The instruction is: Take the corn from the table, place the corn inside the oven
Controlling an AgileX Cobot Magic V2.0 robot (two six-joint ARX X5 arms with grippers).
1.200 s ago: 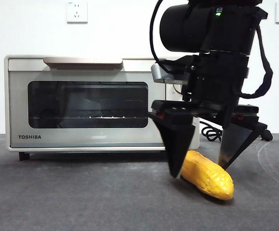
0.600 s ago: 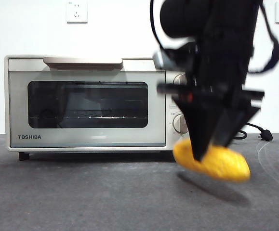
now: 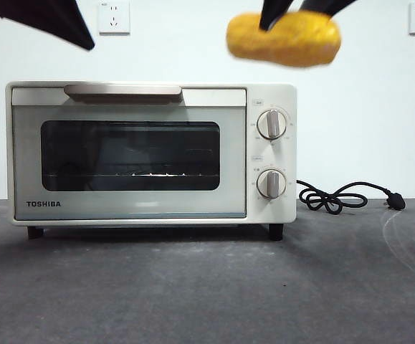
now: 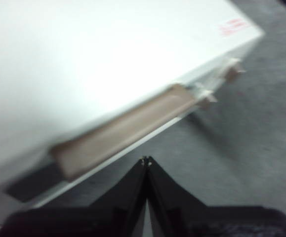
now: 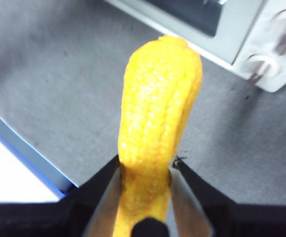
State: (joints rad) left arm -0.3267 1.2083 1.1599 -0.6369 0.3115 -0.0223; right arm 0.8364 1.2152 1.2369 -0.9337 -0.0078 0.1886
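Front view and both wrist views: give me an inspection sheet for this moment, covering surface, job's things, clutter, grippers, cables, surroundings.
Surface: dark grey, slightly rough table, faint scuffs.
Job's things: glossy yellow-orange toy corn cob held in the air, higher than the oven's top, above its knob side; cream-white TOSHIBA toaster oven stands on the table, door shut.
Clutter: nothing seen.
Grippers: right gripper shut on the corn near one end; left gripper shut, holding nothing, near the oven's long beige handle.
Cables: black power cord with plug lies coiled on the table beside the oven.
Surroundings: white wall, two white wall sockets.
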